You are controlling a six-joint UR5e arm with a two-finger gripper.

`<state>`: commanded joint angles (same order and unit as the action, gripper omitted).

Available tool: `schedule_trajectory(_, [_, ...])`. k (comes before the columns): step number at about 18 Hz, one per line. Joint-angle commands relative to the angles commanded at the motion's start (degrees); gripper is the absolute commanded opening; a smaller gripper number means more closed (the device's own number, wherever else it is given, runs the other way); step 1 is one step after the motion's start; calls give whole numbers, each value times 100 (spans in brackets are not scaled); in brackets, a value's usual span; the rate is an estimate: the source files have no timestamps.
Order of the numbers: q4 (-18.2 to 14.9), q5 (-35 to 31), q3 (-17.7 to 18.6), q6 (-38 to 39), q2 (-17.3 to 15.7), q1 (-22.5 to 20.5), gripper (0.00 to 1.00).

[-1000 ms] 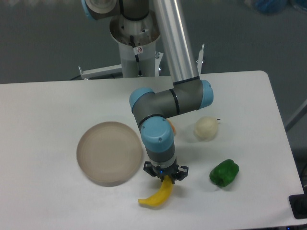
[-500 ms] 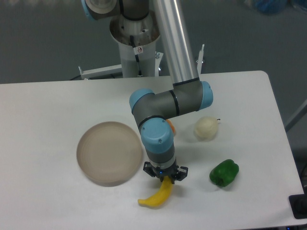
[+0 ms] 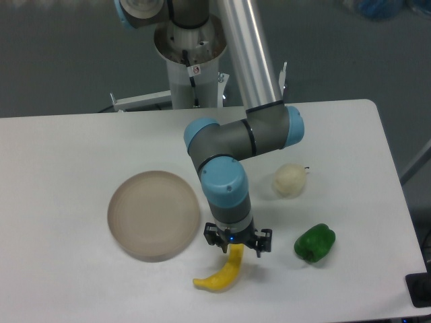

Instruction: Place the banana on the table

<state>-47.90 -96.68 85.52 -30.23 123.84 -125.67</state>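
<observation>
The yellow banana (image 3: 221,274) lies on the white table (image 3: 67,155) near the front edge, just right of the plate. My gripper (image 3: 237,246) points straight down over the banana's upper right end. Its jaws look spread apart, with the banana's tip between them. The banana's lower left end rests free on the tabletop. The fingers are clear of the banana.
A round grey-beige plate (image 3: 153,214) sits left of the gripper. A green pepper (image 3: 314,243) lies to the right, and a white round fruit (image 3: 290,180) lies behind it. The robot base stands at the back edge.
The gripper and wrist have shifted slightly right, and the jaws look wider apart. The banana has stayed almost in place on the table.
</observation>
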Motion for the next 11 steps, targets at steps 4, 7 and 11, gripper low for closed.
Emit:
schedule_trajectory(4, [0, 0, -395, -483, 35, -256, 100])
schedule_trajectory(7, [9, 0, -589, -1096, 79, -379, 100])
schedule_trajectory(11, [281, -9, -668, -2002, 70, -511, 100])
